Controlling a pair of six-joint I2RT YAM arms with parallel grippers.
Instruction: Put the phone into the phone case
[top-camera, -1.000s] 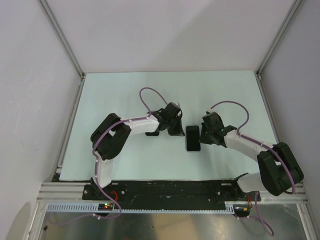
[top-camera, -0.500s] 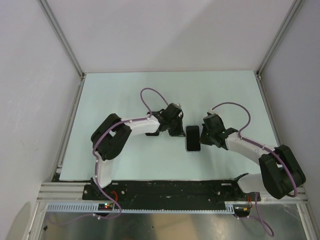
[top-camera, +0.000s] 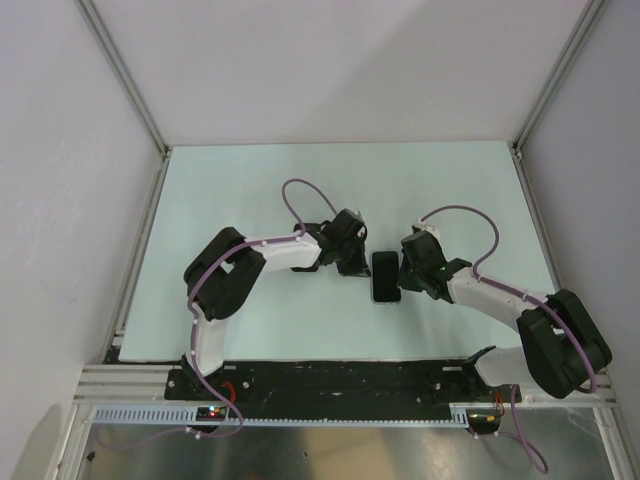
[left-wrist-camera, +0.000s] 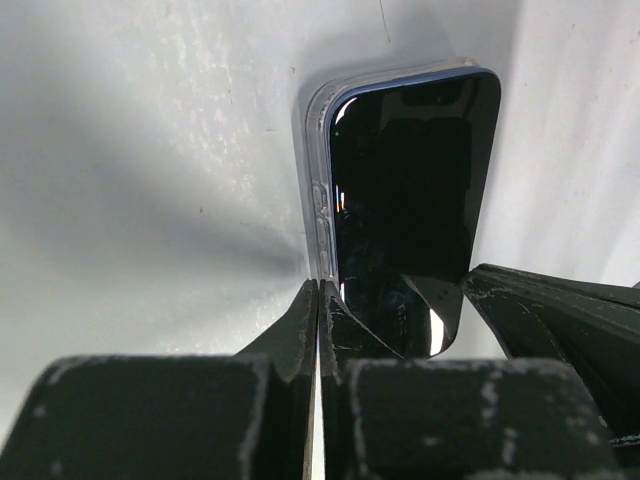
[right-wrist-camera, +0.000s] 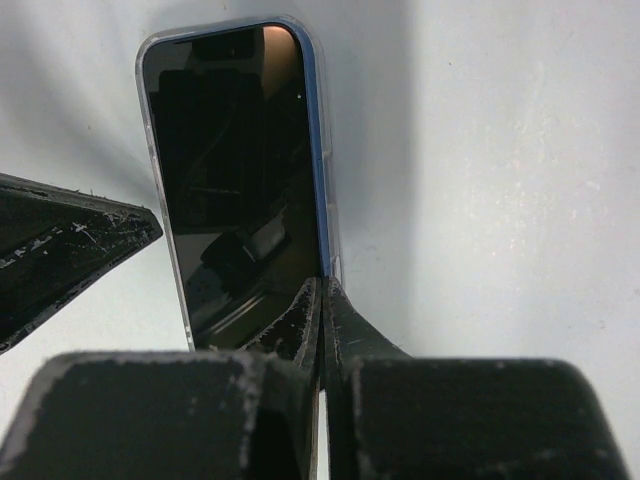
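The black phone (top-camera: 386, 276) lies screen-up at the table's middle, not fully seated inside the clear phone case (left-wrist-camera: 314, 190), whose see-through rim shows round the phone's edges. My left gripper (top-camera: 358, 267) is shut, its fingertips (left-wrist-camera: 306, 300) meeting at the case's left long edge. My right gripper (top-camera: 404, 280) is shut too, its tips down at the case's right rim (right-wrist-camera: 323, 170). In the left wrist view the dark screen (left-wrist-camera: 410, 180) fills the centre; in the right wrist view the screen (right-wrist-camera: 235, 170) reflects the arm. Neither gripper holds anything between its jaws.
The pale green table top (top-camera: 250, 190) is bounded by white walls and aluminium frame posts (top-camera: 165, 152). A dark object (top-camera: 305, 266) lies partly hidden under my left arm. The black base rail (top-camera: 340, 378) runs along the near edge.
Both grippers closed fully. My right gripper stayed beside the phone's right edge; the left one barely moved. The phone has not shifted.
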